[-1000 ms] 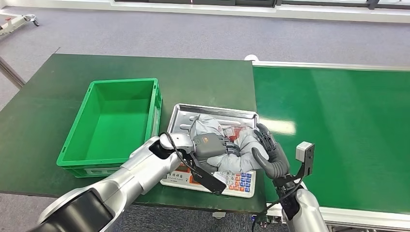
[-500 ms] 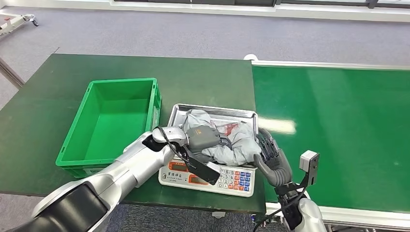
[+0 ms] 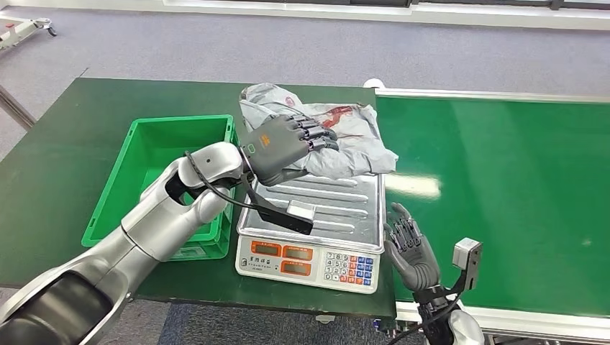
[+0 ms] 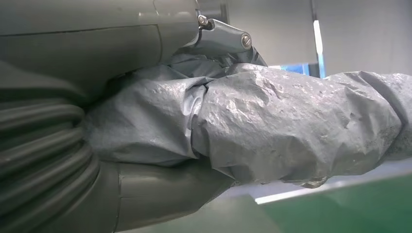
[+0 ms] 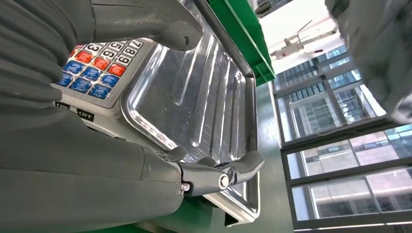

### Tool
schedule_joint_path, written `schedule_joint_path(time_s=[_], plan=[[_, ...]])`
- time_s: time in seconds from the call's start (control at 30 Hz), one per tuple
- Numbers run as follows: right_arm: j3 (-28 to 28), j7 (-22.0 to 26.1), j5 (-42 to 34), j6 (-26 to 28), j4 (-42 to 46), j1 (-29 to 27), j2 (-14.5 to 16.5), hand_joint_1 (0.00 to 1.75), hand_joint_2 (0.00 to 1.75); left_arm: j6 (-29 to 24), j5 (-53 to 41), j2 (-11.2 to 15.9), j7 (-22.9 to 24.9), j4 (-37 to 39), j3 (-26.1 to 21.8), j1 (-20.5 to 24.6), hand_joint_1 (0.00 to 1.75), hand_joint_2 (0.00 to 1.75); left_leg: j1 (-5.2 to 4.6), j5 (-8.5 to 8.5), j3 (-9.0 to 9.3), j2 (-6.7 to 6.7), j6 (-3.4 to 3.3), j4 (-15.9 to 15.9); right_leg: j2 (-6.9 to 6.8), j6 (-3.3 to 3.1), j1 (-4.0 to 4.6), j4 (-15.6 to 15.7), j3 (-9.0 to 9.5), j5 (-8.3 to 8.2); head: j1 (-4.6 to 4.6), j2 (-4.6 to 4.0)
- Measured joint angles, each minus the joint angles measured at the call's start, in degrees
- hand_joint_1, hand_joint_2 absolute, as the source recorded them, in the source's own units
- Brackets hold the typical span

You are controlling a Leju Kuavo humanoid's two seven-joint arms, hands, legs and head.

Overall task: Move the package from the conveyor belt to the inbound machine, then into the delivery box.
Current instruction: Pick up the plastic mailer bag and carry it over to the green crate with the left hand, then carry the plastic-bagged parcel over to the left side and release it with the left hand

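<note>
Above scale [image 3: 309, 237], fingers [image 3: 311, 132] clasp package [image 3: 338, 140].

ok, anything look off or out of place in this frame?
Nothing stands out. The left robot hand grips the crumpled grey package in the air above the scale tray. The green box sits upright beside the scale, and the right robot hand is open.

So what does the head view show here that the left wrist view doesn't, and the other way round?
Head view alone: the green crate, the scale with its bare steel tray and keypad, and the right hand open beside the scale. Left wrist view alone: the close-up crinkled, taped surface of the package. Both show the left hand gripping the grey package, lifted off the tray.
</note>
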State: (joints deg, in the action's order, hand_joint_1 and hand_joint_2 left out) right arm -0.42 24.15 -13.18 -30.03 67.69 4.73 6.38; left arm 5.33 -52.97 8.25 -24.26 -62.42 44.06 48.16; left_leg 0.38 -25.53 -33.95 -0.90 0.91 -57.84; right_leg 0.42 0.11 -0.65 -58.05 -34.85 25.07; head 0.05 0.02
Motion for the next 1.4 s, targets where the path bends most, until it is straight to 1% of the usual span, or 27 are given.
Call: schedule_joint_path(time_s=[0.1, 0.2, 0.27, 0.33, 0.43, 0.57, 0.67, 0.73, 0.8, 0.9, 1.0, 1.1, 1.17, 1.3, 1.4], plan=[[-0.6, -0.3, 0.1, 0.0, 0.3, -0.4, 0.4, 0.0, 1.75, -2.9, -2.9, 1.6, 2.9, -1.8, -1.6, -1.6, 1.75, 1.75, 0.0, 0.0, 0.01, 0.03, 0.0, 0.0, 0.03, 0.0, 0.0, 0.0, 0.02, 0.0, 0.01, 0.0], [-1.6, -0.7, 0.2, 0.0, 1.4, -1.7, 1.0, 0.0, 1.75, -6.9, -6.2, 4.5, 6.2, -1.9, -6.0, -4.9, 1.75, 1.75, 0.0, -0.02, 0.09, 0.19, 0.04, 0.1, 0.23, -0.02, 0.0, 0.0, 0.02, -0.01, 0.0, 0.0], [-2.3, -0.9, 0.4, 0.0, 2.6, -3.3, 1.4, 0.0, 1.75, -9.8, -7.5, 7.0, 7.3, -0.7, -10.3, -7.9, 1.75, 1.75, 0.01, -0.04, 0.14, 0.35, 0.08, 0.1, 0.4, -0.04, 0.0, 0.0, -0.02, 0.01, -0.01, 0.0], [-3.2, -1.1, 0.7, -0.2, 4.2, -5.0, 1.7, 0.0, 1.75, -12.6, -7.9, 9.2, 7.1, 1.6, -15.4, -11.0, 1.75, 1.75, 0.02, -0.04, 0.16, 0.45, 0.1, 0.2, 0.49, -0.1, 0.02, 0.0, -0.07, 0.04, -0.01, 0.0], [-4.5, -1.6, 1.5, -0.8, 6.2, -7.2, 2.4, 0.0, 1.75, -15.5, -8.9, 11.4, 6.6, 5.8, -24.8, -16.0, 1.75, 1.75, 0.03, -0.08, 0.16, 0.56, 0.16, 0.3, 0.6, -0.18, 0.03, 0.0, -0.17, 0.09, -0.01, 0.0], [-5.6, -2.0, 2.4, -1.6, 8.1, -8.7, 3.3, 0.0, 1.75, -17.3, -13.7, 12.4, 7.6, 8.9, -37.0, -21.8, 0.0, 1.75, 0.04, -0.14, 0.08, 0.61, 0.26, 0.3, 0.7, -0.22, 0.04, 0.0, -0.3, 0.12, -0.01, 0.0], [-5.7, -2.2, 3.0, -2.0, 9.1, -9.0, 4.0, 0.0, 1.75, -17.9, -15.5, 11.9, 8.0, 8.9, -44.3, -25.6, 0.0, 1.75, 0.04, -0.18, 0.06, 0.62, 0.29, 0.3, 0.72, -0.23, 0.03, 0.0, -0.34, 0.14, -0.01, 0.0], [-5.7, -2.3, 3.2, -2.0, 9.5, -9.0, 4.3, 0.0, 1.75, -17.3, -14.7, 11.1, 6.8, 8.1, -48.2, -27.6, 0.0, 1.75, 0.03, -0.2, 0.03, 0.6, 0.27, 0.2, 0.7, -0.21, 0.02, 0.0, -0.35, 0.15, -0.02, 0.0], [-5.7, -2.4, 3.3, -2.0, 9.8, -8.9, 4.6, 0.0, 1.75, -16.2, -13.3, 10.2, 4.9, 6.9, -50.9, -29.3, 0.0, 1.75, 0.02, -0.22, 0.01, 0.58, 0.25, 0.2, 0.66, -0.19, 0.02, 0.0, -0.34, 0.16, -0.01, 0.0], [-5.7, -2.4, 3.4, -1.7, 10.0, -8.8, 4.9, 0.0, 1.75, -15.3, -11.8, 8.5, 2.7, 4.5, -53.3, -31.3, 0.0, 1.75, 0.02, -0.23, 0.01, 0.57, 0.24, 0.2, 0.63, -0.19, 0.01, 0.0, -0.33, 0.16, -0.01, 0.0], [-5.7, -2.4, 3.5, -1.4, 10.1, -8.7, 5.1, 0.0, 1.75, -14.4, -10.4, 6.8, 1.5, 1.5, -53.9, -32.7, 0.0, 1.75, 0.02, -0.23, 0.0, 0.53, 0.23, 0.2, 0.54, -0.19, 0.02, 0.0, -0.31, 0.15, 0.0, 0.0], [-5.7, -2.4, 3.6, -1.0, 10.3, -8.7, 5.2, 0.0, 1.75, -13.7, -9.5, 5.7, 1.0, -0.6, -54.0, -33.5, 0.0, 1.75, 0.03, -0.23, 0.01, 0.53, 0.24, 0.2, 0.51, -0.2, 0.02, 0.0, -0.31, 0.14, -0.01, 0.0], [-5.7, -2.3, 3.9, -0.5, 10.3, -8.7, 5.3, 0.0, 1.75, -12.1, -7.0, 5.0, -0.5, -2.0, -54.1, -33.9, 0.0, 1.75, 0.03, -0.22, 0.02, 0.53, 0.24, 0.2, 0.51, -0.21, 0.02, 0.0, -0.32, 0.13, -0.02, 0.0], [-5.5, -2.0, 5.3, 1.8, 11.2, -8.6, 5.3, 0.0, 1.75, -5.0, 4.4, 1.5, -3.0, -6.7, -53.2, -35.0, 0.0, 1.75, 0.02, -0.22, 0.0, 0.47, 0.23, 0.2, 0.49, -0.2, 0.01, 0.0, -0.3, 0.13, -0.01, 0.0], [-4.8, -2.0, 7.7, 5.1, 12.1, -8.1, 5.3, 0.0, 1.75, 2.7, 18.5, -2.0, -2.6, -10.1, -50.7, -35.4, 0.0, 1.75, -0.01, -0.24, -0.03, 0.47, 0.21, 0.2, 0.46, -0.17, -0.02, 0.0, -0.29, 0.11, -0.01, 0.0]])
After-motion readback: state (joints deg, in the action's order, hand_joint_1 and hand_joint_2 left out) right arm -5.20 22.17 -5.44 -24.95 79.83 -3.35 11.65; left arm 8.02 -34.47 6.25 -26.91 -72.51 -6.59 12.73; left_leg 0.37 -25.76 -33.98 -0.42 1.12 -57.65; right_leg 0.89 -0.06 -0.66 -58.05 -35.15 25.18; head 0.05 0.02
